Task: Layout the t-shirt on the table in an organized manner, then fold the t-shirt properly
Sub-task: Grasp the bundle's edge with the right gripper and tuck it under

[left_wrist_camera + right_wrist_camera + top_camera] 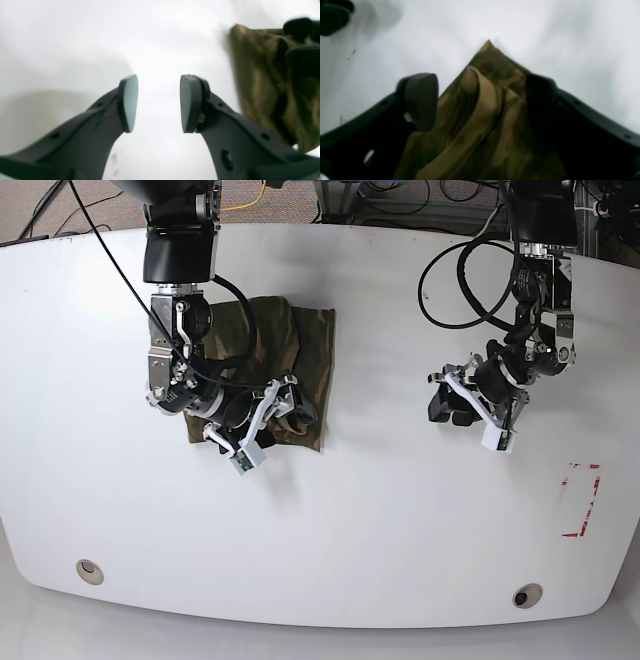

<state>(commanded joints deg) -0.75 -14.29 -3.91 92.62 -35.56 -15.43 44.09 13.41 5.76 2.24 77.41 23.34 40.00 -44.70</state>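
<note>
T-shirt (300, 355) under right claw (480, 100), no legible writing.

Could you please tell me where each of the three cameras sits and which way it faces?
Base: overhead, looking down on the table, both arms and the t-shirt.
Left wrist: behind the open left end effector, facing bare table; shirt at right.
Right wrist: behind the right end effector, open astride the shirt.
All three show the shirt.
</note>
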